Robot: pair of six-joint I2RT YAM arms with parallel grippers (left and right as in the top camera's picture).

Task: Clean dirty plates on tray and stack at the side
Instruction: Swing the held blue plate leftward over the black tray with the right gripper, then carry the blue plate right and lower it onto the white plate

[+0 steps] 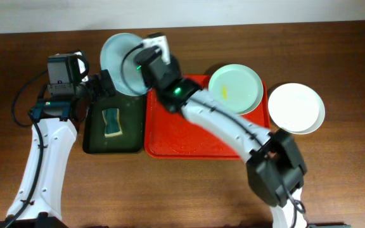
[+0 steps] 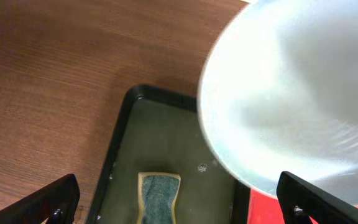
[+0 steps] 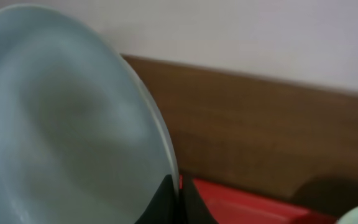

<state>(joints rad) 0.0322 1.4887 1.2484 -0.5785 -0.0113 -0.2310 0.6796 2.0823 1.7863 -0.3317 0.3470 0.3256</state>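
The red tray (image 1: 189, 136) holds one smeared plate (image 1: 235, 88). A second plate (image 1: 116, 54) hangs tilted over the green tray (image 1: 97, 142), its rim pinched in the closed right gripper (image 3: 178, 198); that thin hold could slip. The left gripper (image 2: 179, 202), wide open and empty, might bump it reaching for the sponge (image 1: 111, 122).

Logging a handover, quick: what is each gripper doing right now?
Left gripper: open, holding nothing.
Right gripper: closed on the rim of a pale blue-green plate.
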